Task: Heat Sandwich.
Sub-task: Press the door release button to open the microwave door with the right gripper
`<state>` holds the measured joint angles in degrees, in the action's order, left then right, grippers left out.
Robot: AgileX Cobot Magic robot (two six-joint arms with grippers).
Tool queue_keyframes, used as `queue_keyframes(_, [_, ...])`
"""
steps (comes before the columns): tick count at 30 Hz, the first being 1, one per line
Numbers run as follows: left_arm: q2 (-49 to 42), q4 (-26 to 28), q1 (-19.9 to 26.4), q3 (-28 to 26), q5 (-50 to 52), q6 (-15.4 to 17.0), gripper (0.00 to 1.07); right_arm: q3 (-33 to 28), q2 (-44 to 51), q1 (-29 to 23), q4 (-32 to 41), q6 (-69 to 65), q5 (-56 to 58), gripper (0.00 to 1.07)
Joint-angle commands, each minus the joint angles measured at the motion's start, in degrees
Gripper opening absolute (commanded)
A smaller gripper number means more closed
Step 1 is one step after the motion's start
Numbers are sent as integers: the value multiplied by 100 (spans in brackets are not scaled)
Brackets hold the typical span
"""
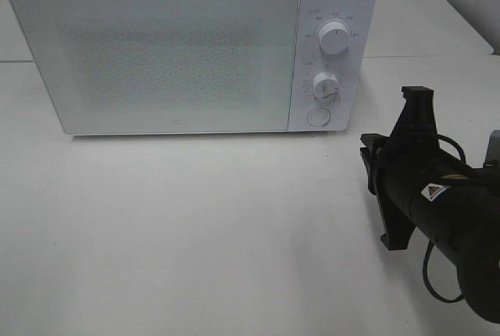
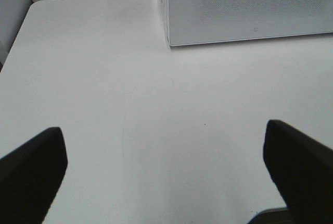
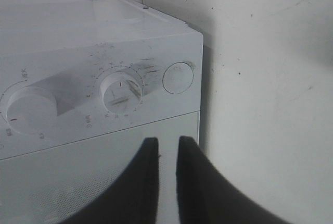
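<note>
Evidently lined up on the microwave (image 1: 156, 47) controls: right tool (image 3: 167, 141) nearly clenched, empty.

Its two fingers stand close with a thin gap between them, gripping nothing. I judge that narrow tip suits pressing. Just beyond it are the timer dial (image 3: 121, 86) and, beside that, the round button (image 3: 178, 77). The left tool (image 2: 164, 130) hangs released, jaws wide, over the desk (image 1: 195, 234), with the closed door (image 1: 156, 62) ahead of it. The sandwich shows in no view. Whether it sits behind that door cannot be told, and the door bars the way in.

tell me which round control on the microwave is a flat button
The lowest control, below the lower knob and upper knob: flat, no pointer or scale.
</note>
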<state>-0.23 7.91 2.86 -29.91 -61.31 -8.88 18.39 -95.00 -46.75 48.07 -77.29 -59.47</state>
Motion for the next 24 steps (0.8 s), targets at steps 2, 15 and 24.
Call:
queue_keyframes(2, [-52, -11, -11, 17, -11, 6, 98, 34, 6, -17, -23, -46, -34, 0])
queue_keyframes(15, [-52, -11, -11, 17, -11, 6, 98, 138, -195, 0, -46, -52, -34, 0])
queue_keyframes(24, [-52, -11, -11, 17, -11, 6, 98, 573, -819, 269, -573, -246, -29, 0])
